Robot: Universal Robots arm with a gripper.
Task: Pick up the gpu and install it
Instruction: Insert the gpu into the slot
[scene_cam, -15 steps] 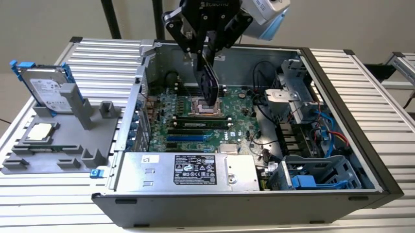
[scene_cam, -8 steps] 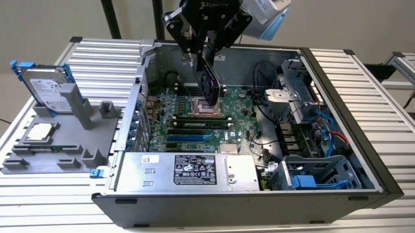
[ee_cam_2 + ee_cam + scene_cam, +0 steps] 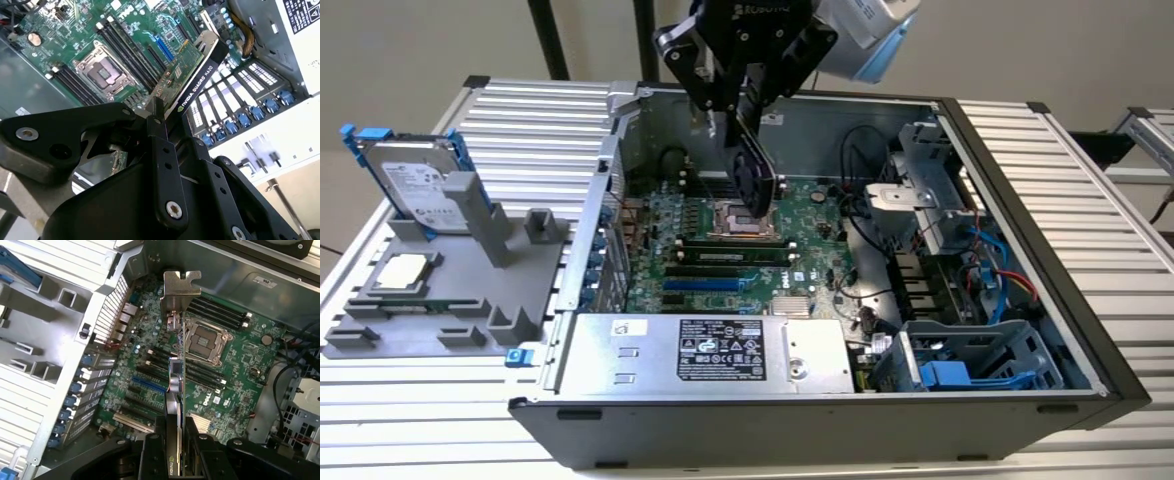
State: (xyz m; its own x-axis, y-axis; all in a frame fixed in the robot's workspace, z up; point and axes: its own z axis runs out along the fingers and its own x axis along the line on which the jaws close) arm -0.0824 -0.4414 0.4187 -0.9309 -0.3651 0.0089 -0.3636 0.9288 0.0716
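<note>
The gripper [image 3: 744, 105] pinches the gpu [image 3: 747, 165] at its upper edge, fingers [image 3: 159, 145] pressed on both faces. The card hangs inside the open pc case [image 3: 1001, 185], above the motherboard [image 3: 817, 210] – it seems over the CPU socket [image 3: 744, 222], not the blue slot [image 3: 142, 385], though depth is hard to judge. Risks: if lowered here, the edge connector hits socket or RAM; the thin grip lets the card swivel – the bracket [image 3: 179, 295] could catch the rear slot frame.
</note>
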